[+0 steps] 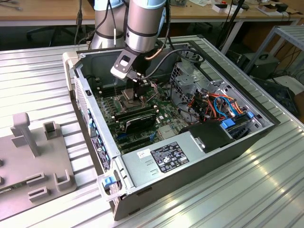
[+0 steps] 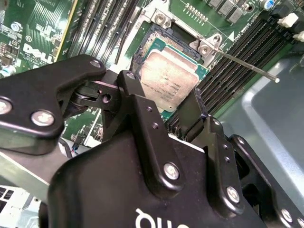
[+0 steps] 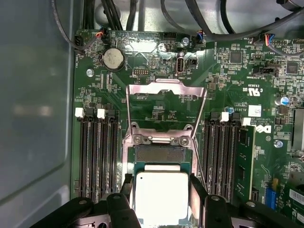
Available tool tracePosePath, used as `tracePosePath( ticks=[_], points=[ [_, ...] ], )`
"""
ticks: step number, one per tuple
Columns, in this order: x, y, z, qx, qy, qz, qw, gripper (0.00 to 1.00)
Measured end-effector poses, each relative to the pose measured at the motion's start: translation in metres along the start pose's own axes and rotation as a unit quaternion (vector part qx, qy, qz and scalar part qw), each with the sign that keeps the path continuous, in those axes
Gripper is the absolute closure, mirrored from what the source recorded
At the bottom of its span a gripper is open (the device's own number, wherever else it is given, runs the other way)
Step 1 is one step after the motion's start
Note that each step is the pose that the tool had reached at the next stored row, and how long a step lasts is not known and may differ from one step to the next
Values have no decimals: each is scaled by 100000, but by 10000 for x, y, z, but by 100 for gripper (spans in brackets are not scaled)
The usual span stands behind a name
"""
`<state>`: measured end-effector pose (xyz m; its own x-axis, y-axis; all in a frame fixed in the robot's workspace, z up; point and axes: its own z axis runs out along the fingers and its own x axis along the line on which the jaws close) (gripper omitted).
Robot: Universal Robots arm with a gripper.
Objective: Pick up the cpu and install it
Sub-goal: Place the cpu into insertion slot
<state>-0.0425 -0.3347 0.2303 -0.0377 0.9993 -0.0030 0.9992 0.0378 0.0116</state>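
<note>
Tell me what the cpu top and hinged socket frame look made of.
cpu: dull silver-grey metal lid, matte, with soft even glare, on a green board edge.
hinged socket frame: probably stamped steel, since it is bright, semi-reflective and thin with bent edges.

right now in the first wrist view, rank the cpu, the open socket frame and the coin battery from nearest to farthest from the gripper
1. cpu, at the gripper, over the socket.
2. open socket frame, flipped back just beyond the socket.
3. coin battery, farthest, past the frame.
</note>
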Motion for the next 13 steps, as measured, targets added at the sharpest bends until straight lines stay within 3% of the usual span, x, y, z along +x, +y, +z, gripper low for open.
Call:
tracePosePath(
  ticks=[13],
  points=[
    [-1,40,27,-11,105,2,100000,45]
  ],
)
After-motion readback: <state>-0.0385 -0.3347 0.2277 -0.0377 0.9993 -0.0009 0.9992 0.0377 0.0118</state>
